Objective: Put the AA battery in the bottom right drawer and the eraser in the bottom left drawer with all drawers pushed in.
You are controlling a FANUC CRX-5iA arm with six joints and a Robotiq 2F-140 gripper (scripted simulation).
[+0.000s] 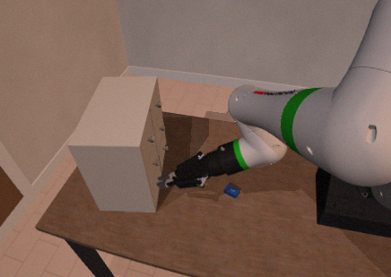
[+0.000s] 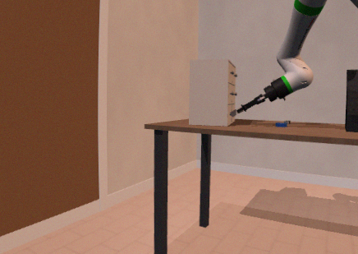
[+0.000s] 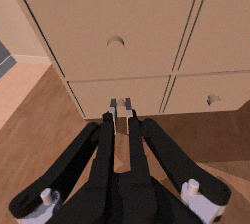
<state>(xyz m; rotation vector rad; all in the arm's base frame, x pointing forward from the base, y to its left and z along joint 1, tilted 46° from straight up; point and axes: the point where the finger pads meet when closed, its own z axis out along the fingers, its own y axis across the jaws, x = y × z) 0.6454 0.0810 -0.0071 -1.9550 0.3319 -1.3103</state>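
Eraser (image 1: 231,190) just behind hand (image 1: 162,182)

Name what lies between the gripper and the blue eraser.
Only a bare stretch of table, in the top view; the eraser lies near the gripper.

A wooden table (image 1: 269,232) filled the lower half of the top view, its grain running toward 3 o'clock. From the exterior view, its slab (image 2: 254,130) stood on 2 visible dark legs, 1 nearer (image 2: 161,188) and 1 farther (image 2: 205,180) at 1 o'clock of it. A tiled, salmon floor (image 2: 230,229) lay beneath, with a blocky shadow (image 2: 304,206) at 3 o'clock of the legs. A beige wall (image 2: 148,69) met a grey wall (image 2: 242,20) in a corner behind the table. A brown panel (image 2: 49,90) covered the 9 o'clock side. A pale baseboard (image 2: 263,170) ran along the grey wall's foot.
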